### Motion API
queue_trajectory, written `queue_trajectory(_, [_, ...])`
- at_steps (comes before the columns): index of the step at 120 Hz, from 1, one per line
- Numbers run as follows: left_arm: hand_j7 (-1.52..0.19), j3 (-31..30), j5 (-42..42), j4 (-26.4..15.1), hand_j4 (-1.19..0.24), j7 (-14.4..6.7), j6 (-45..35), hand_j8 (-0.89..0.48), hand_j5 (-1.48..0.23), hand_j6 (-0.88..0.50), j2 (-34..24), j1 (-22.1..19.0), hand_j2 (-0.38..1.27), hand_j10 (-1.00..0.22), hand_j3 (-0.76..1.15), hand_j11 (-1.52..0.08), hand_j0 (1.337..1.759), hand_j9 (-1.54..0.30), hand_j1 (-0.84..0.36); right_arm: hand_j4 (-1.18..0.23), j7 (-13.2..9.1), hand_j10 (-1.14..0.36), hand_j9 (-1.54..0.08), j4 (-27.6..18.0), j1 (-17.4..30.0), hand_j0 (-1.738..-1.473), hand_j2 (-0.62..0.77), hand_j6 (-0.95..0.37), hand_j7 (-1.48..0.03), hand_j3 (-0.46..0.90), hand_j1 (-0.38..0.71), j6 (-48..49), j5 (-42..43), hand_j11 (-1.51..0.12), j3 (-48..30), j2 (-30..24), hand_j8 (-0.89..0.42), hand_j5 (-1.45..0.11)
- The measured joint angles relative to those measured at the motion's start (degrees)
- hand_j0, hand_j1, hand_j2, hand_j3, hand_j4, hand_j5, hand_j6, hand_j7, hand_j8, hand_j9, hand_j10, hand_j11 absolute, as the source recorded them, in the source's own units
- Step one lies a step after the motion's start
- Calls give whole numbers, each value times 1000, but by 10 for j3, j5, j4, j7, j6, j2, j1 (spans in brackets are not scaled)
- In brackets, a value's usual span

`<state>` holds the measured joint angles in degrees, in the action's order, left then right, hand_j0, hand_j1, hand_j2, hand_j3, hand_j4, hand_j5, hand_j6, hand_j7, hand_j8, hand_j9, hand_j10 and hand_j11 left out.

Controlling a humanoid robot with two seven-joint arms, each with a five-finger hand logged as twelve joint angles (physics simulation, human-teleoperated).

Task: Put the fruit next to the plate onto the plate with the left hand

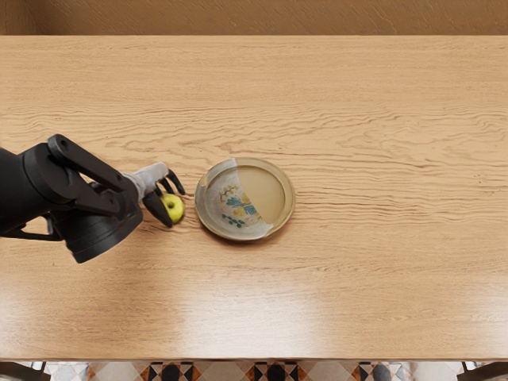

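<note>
Nearest, below the table's front edge, a strip of patterned floor tiles (262, 371) is showing in dark, orange and pale shapes. Above it the wooden table (357, 302) is filling almost the whole view, its grain running from side to side and its near half catching a soft sheen. Further in, the left arm (71, 206) is reaching in from the picture's left edge, black and bulky, with a round housing at the wrist hanging over the tabletop. The left hand (159, 190) is sitting at the end of a grey cuff, and its dark fingers (173, 184) are curling over the top of the fruit (175, 208) while the thumb (155, 209) is pressing in at the fruit's left side, so the hand is closing around it rather than lying spread. The fruit (small, round, yellow-green) is lying just beside the plate (282, 208), on its left and off its rim; whether it is resting on the wood or being raised off it cannot be told. The plate is lying flat near the table's middle, round, olive-rimmed, with a floral pattern painted on its left inner part. Beyond it, bare wood is stretching to the far edge, where a brown wall (254, 16) is running across the top.
</note>
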<state>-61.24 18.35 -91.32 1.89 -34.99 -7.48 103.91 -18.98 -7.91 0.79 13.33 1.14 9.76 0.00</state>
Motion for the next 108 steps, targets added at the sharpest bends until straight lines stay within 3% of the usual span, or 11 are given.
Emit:
queue_trajectory(14, [-707,1,-1,8,-551,0,-1,-497,-689,-504,4,-5,176,-536,0,-717,1656,-717,-233,0,0,0,0,0,0,-1658,0,0,0,0,-349,0,0,0,0,0,0,0])
queue_trajectory(21, [-709,1,-2,11,-555,0,-1,-481,-687,-512,5,-12,95,-536,0,-723,1655,-722,-221,0,0,0,0,0,0,-1658,0,0,0,0,-349,0,0,0,0,0,0,0])
queue_trajectory(41, [-744,1,-1,16,-568,0,0,-498,-736,-501,2,-13,203,-559,0,-752,1656,-751,-231,0,0,0,0,0,0,-1658,0,0,0,0,-349,0,0,0,0,0,0,0])
queue_trajectory(85, [-791,0,-3,18,-599,0,0,-447,-789,-459,-5,-18,146,-588,0,-812,1654,-809,-241,0,0,0,0,0,0,-1658,0,0,0,0,-349,0,0,0,0,0,0,0])
queue_trajectory(108, [-797,0,-1,18,-603,1,0,-451,-806,-452,-22,-10,197,-600,0,-814,1655,-813,-261,0,0,0,0,0,0,-1658,0,0,0,0,-349,0,0,0,0,0,0,0])
